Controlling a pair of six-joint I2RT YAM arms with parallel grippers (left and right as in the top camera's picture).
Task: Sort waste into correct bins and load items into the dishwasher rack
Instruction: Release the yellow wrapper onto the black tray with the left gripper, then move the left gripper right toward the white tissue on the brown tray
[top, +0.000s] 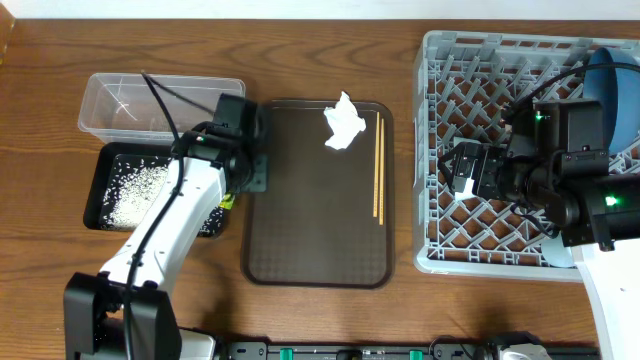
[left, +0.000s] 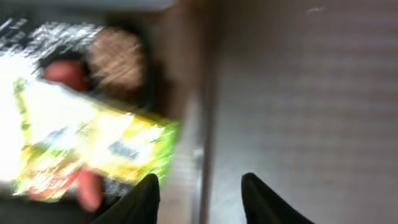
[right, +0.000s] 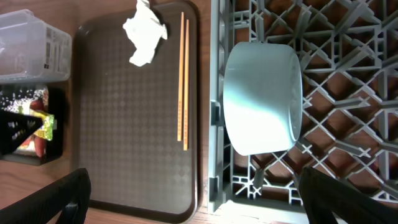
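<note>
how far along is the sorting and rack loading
Done: rice and wrapper lie in the black tray; the white bowl and blue plate are in the rack. In hand: nothing, the left jaws and right jaws stand open and empty. Left: the tissue and chopsticks on the brown tray.

White tissue (top: 342, 124); yellow-green wrapper (left: 99, 146); grey lattice rack (top: 447, 120).

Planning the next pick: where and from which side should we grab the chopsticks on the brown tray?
Probably mid-length, straight down from above, closing across both sticks. The chopsticks lie flat, side by side along the tray's right rim, so a sideways approach likely hits the rim. The tissue sits beside their far end; the middle is clear.
</note>
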